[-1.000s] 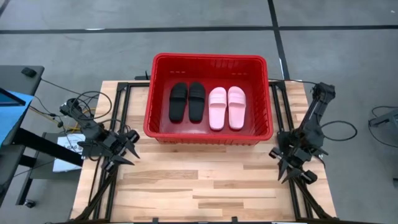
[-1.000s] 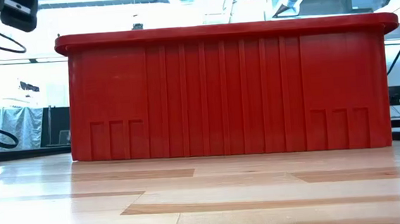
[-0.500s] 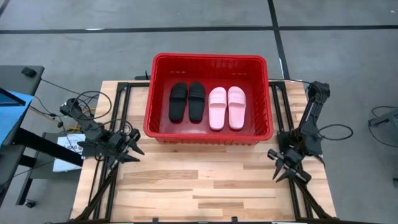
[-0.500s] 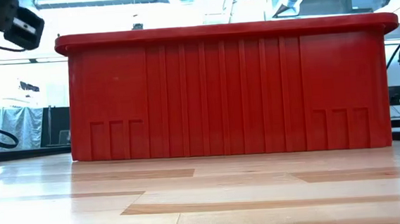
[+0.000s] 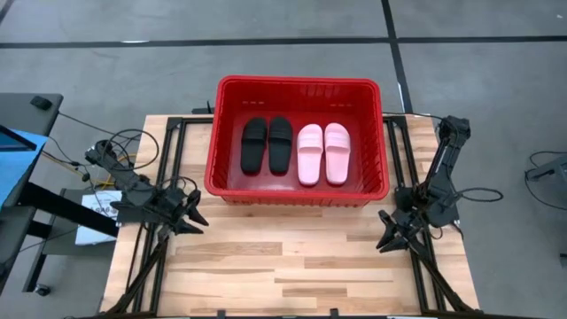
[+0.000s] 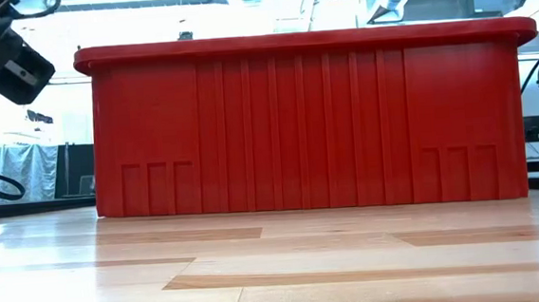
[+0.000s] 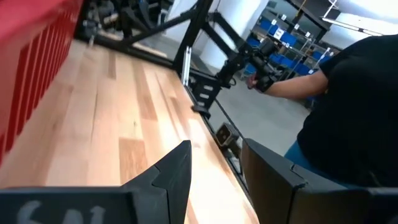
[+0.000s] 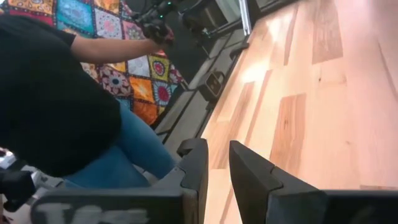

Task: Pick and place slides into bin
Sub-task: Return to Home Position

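Observation:
The red bin point(image 5: 298, 81) stands at the far middle of the wooden table; the low view shows its ribbed near wall point(image 6: 305, 120). Two black slides point(image 5: 267, 144) and two pale pink slides point(image 5: 323, 141) lie soles down, side by side, on its floor. My left gripper point(image 5: 195, 215) hovers open and empty by the bin's near left corner, and it also shows in its wrist view point(image 7: 214, 171). My right gripper point(image 5: 384, 240) hovers over the table near the bin's near right corner, empty, its fingers a narrow gap apart in its wrist view point(image 8: 219, 168).
Bare wooden tabletop point(image 5: 292, 257) lies in front of the bin. Black frame rails point(image 5: 168, 159) run along both table sides. Cables and papers point(image 5: 97, 208) lie off the left edge. A person in a black top point(image 8: 56, 99) stands beyond the table's near edge.
My left gripper has moved a little toward the table's right edge and come down, tipping as it went. My right gripper has moved toward the table's left edge, in over the tabletop, and has turned to point left. The slides and bin have not moved.

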You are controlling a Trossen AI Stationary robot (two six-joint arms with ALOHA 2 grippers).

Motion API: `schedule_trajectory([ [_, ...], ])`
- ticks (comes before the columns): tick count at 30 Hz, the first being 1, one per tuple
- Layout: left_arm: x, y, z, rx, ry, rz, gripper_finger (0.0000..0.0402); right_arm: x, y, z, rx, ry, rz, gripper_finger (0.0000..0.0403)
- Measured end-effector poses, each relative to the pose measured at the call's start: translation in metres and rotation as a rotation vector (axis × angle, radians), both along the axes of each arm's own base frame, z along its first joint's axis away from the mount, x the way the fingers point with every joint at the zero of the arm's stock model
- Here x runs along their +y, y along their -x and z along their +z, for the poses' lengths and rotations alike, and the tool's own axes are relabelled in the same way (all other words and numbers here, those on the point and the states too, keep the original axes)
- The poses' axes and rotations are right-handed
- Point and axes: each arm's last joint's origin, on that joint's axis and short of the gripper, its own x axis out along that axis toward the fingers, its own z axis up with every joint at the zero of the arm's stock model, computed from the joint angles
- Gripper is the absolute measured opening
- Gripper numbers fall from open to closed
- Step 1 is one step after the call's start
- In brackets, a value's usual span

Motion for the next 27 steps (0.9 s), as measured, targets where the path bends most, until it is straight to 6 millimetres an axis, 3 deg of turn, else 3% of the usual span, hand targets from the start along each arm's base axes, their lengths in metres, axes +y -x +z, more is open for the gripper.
schedule_trajectory([
  [27,0.003,0.004,-0.025,0.241,-0.094,0.014,0.0132,0.000,0.000,0.000,0.006,-0.003,0.001,0.0057],
])
